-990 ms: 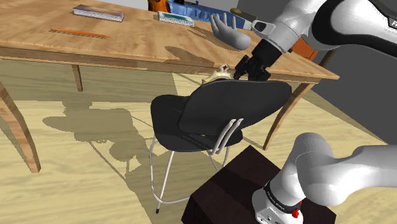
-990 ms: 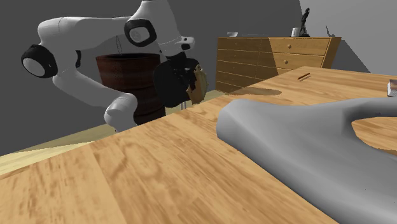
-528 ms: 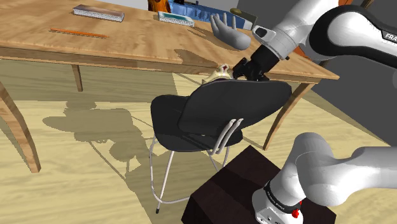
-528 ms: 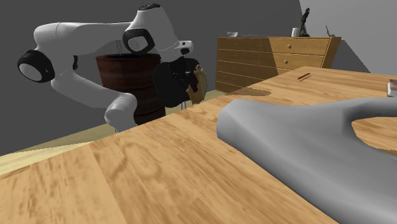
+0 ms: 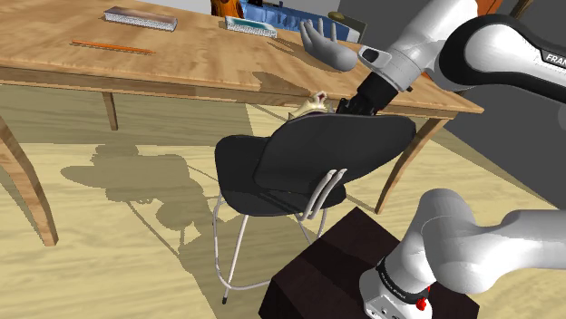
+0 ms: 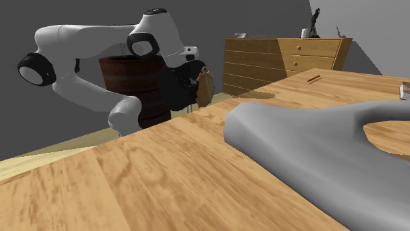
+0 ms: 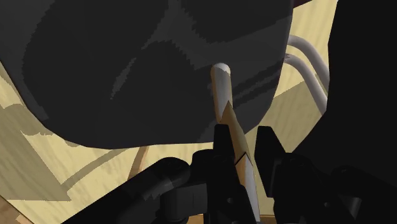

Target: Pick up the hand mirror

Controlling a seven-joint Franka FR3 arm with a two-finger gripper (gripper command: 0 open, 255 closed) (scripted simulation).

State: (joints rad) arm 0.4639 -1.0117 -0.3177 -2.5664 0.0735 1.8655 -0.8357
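Black fingers (image 7: 264,145) stand open around the pale handle of the hand mirror (image 7: 224,95), whose rounded end juts out from between them over the seat of a black chair (image 7: 127,76).

In the shoulder view, the mirror sits on the chair, showing over the top of the backrest and just off the near edge of the wooden surface (image 5: 181,54). It appears to rest on the chair. The grasp is not yet made and the mirror is not lifted. What seems left is to close the fingers on it, then lift it clear of the chair and the surface's edge.

Farther back on the surface lies a grey hand-shaped object (image 5: 328,50). In the second exterior view a wooden dresser (image 6: 263,59) stands against the grey wall beyond the white arm (image 6: 85,52).

The chair's backrest hides much of the fingers in the shoulder view, so any gap between mirror and backrest cannot be judged there. The mirror's glass face is not readable, and the frame cuts off the grey object in the second exterior view.
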